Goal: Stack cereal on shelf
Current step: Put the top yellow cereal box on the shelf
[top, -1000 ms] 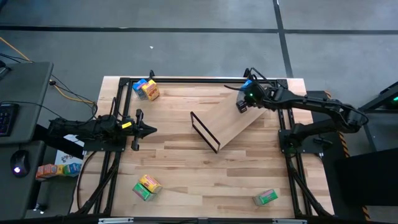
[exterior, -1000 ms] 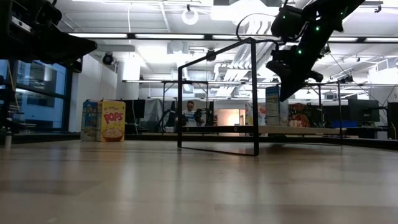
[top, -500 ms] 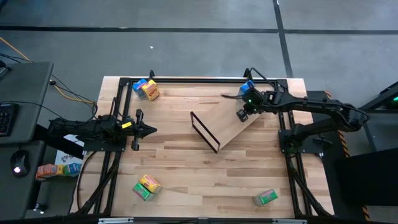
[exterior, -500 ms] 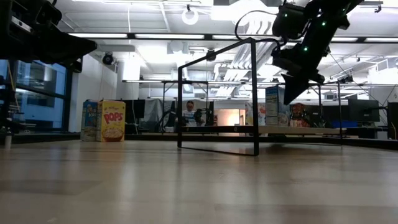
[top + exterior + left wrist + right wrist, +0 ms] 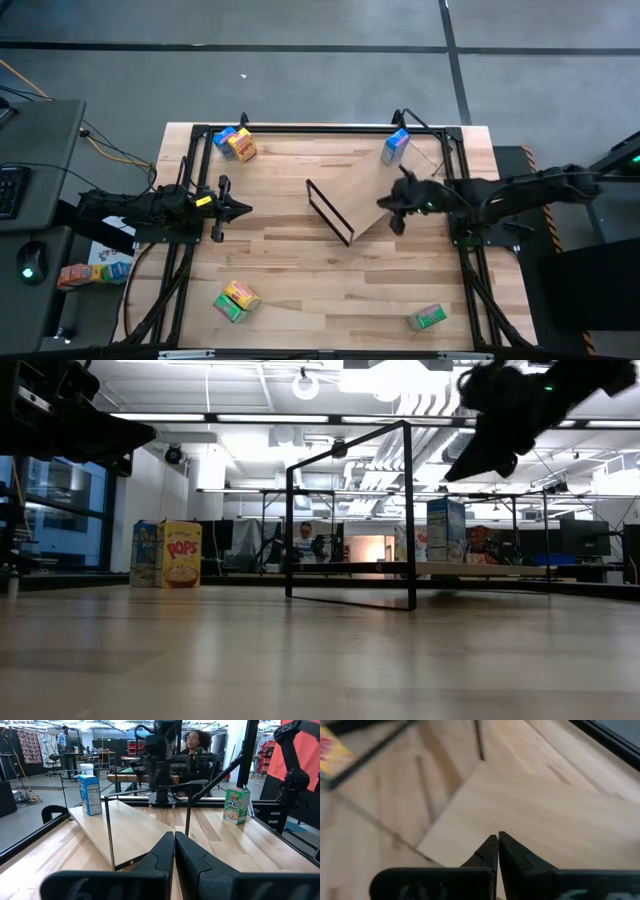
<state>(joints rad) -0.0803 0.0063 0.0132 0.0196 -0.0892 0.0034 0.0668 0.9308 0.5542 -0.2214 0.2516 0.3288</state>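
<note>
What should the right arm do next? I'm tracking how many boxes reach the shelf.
Probably go for another box. One blue box already stands on the far end of the shelf, and the right gripper hangs shut and empty over the board. The green box at the near right corner looks closest to that arm. The left gripper waits, shut.

The left arm lies stretched out level along the left side of the worktop, its left gripper pointing inward with both fingers pressed together. The right arm reaches in from the right, raised, its right gripper empty, fingers closed.
</note>
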